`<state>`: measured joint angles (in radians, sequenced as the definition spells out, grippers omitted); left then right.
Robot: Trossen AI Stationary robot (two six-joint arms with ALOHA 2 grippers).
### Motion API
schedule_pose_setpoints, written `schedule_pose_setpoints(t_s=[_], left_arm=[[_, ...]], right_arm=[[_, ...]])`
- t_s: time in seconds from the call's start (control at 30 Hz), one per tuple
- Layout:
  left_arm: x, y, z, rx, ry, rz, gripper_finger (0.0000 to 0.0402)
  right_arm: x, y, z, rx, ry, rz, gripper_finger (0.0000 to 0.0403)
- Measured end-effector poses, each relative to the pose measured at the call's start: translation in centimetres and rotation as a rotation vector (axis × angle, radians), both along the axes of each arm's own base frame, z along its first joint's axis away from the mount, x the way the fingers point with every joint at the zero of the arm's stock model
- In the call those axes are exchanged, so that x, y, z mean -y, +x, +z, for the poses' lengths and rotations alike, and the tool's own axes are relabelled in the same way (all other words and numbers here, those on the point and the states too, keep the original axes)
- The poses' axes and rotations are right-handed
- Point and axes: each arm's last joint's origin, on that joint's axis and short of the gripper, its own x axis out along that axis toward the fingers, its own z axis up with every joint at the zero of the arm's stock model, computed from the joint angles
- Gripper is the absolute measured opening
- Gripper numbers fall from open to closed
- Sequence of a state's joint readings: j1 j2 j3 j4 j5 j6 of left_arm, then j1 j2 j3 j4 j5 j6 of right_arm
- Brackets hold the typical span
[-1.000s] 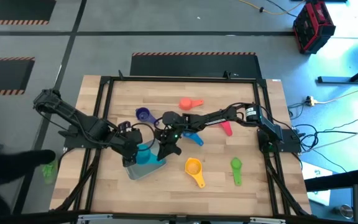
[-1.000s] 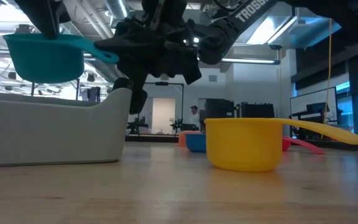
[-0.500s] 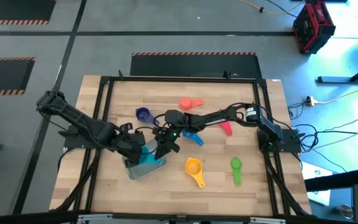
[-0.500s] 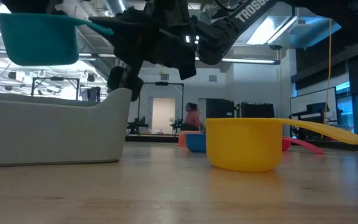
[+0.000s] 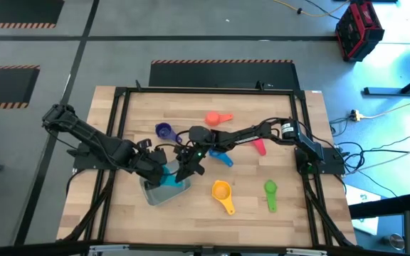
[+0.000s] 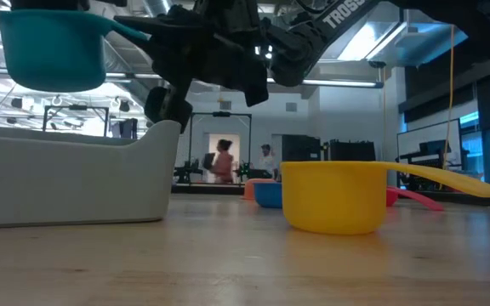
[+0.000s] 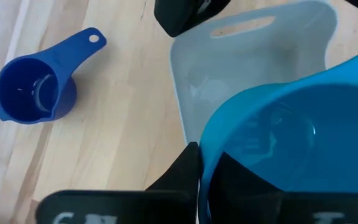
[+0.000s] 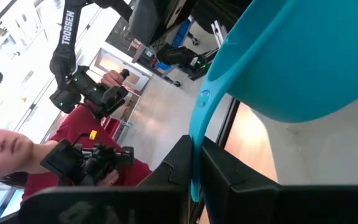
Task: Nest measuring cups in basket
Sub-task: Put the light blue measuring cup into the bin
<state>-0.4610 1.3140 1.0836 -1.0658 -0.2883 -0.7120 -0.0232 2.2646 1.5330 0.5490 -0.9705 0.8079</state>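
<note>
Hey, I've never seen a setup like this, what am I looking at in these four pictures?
Two dark robot arms work at a wooden table. One camera looks down from above, one sits at table-top height, and one rides on each wrist. Both arms meet over the pale grey-blue plastic basket. The left gripper pinches the rim of the large teal plastic measuring cup; the right gripper pinches its handle, holding it above the basket. Smaller plastic scoops lie around: purple, coral-orange, pink-red, blue, yellow-orange and green.
</note>
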Motion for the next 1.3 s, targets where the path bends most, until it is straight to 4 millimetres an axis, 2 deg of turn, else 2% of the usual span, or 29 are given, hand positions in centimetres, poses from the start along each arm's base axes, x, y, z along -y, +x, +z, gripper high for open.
schedule_pose_setpoints(t_s=[0.13,0.37,0.73,1.07,1.3], left_arm=[[0.0,0.0,0.0,-0.002,-0.008,-0.007,0.0004],[0.2,-0.1,0.1,-0.013,-0.043,-0.033,0.0003],[0.3,-0.1,0.0,-0.028,-0.065,-0.039,0.0003],[0.4,-0.2,0.0,-0.054,-0.117,-0.056,0.0002],[0.5,-0.2,0.0,-0.058,-0.130,-0.051,0.0002]], right_arm=[[-0.2,0.0,0.0,0.001,-0.001,0.002,0.0033],[-0.2,-0.2,0.0,0.005,0.006,0.079,0.0071],[0.0,-0.2,0.0,0.044,-0.017,0.080,0.0075],[4.0,-0.4,0.0,0.012,0.012,0.051,0.0075],[6.5,-0.9,0.0,0.013,0.032,0.095,0.0075]])
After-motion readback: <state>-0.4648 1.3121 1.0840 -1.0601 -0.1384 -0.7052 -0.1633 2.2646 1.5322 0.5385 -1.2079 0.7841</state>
